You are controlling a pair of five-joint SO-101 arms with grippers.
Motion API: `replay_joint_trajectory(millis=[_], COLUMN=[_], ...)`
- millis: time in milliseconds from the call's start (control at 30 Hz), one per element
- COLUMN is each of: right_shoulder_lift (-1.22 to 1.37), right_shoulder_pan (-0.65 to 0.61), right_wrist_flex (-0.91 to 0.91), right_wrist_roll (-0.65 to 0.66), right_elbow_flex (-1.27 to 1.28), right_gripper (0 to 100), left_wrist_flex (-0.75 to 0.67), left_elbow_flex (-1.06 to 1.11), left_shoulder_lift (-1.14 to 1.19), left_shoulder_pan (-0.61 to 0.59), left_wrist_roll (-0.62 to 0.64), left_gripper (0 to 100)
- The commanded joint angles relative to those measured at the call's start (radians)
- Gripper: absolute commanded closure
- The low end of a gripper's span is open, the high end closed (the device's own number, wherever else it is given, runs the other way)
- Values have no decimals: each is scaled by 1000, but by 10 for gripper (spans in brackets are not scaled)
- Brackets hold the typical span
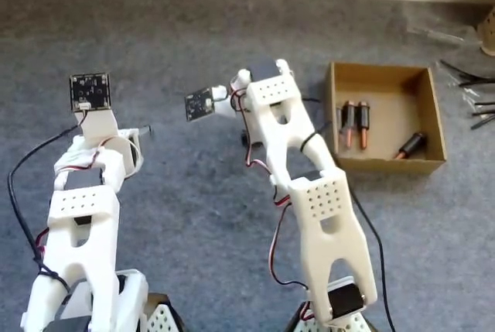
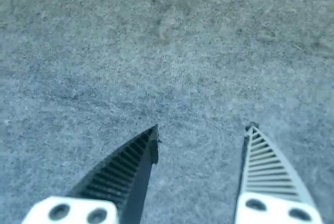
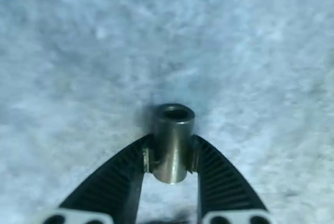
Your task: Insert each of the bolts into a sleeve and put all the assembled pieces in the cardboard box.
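The right claw (image 3: pixel 172 148), clenched on the sleeve (image 3: pixel 174 125), should hold its bore upright and steady while the released, empty left claw (image 2: pixel 203 130) fetches a bolt.

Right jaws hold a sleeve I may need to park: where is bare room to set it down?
Free: grey carpet between left arm and right arm; the wide stretch beyond both arms. Crowded: inside the cardboard box, holding three assembled pieces, and black strips right of it.

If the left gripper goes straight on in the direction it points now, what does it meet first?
Probably just the grey carpet: the open left gripper points at it, with nothing between. Depth is hard to judge.
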Motion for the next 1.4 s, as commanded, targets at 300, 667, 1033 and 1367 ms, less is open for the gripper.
replay_joint_trajectory(millis=[300, 667, 1033, 1367], right_shoulder_lift=[-12, -10, -8, -2], right_shoulder_pan=[-58, -133, -130, -134], right_wrist_flex=[117, 119, 166, 159], right_wrist_roll=[-313, -623, -660, -664], right_elbow_flex=[-21, -21, -21, -21], right_gripper=[923, 925, 921, 868], left_wrist_flex=[-23, -23, -23, -23], left_elbow_flex=[-5, -5, -5, -5], left_shoulder_lift=[-2, -2, -2, -2], left_shoulder_pan=[8, 7, 7, 7], left_wrist_roll=[-6, -6, -6, -6], left_gripper=[755, 755, 755, 755])
